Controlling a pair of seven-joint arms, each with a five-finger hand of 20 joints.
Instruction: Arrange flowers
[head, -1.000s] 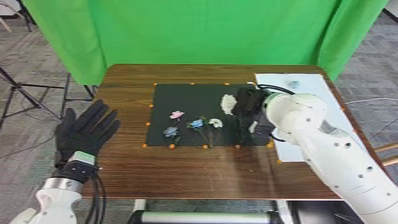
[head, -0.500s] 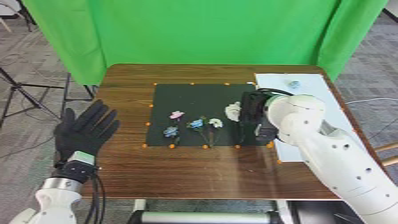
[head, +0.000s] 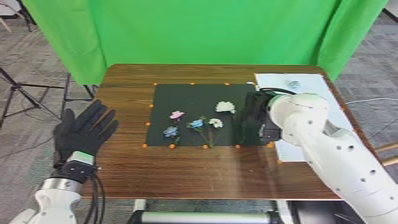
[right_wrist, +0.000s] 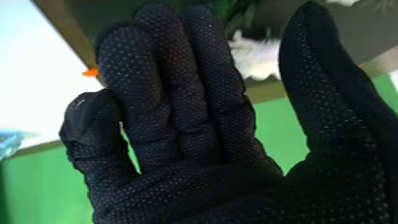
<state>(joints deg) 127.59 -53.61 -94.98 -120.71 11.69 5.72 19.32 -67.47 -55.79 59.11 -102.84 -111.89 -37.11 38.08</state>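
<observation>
The fingers (right_wrist: 182, 75) of the right hand (right_wrist: 222, 192) are held straight and open, and nothing is seen gripped by them. The large white flower (head: 225, 107) is placed on the dark mat (head: 191, 91), its head just beside the fingers on their left; whether its stem is touched by them cannot be told, since part of it is hidden by the glove. If the glove is swept left, the head could be pushed askew or its petals crushed, and the small white flower (head: 216, 122) and the blue flower (head: 196, 123), both near the fingers on the same side, could be dragged along. Should the stem be snagged by the fabric, the flower could be pulled out of place as the hand is lifted. Less risk is judged for the pink flower (head: 177, 114), placed farther left of the fingers on the desk (head: 133, 165)'s mat, well apart from the open left hand (head: 83, 131)
</observation>
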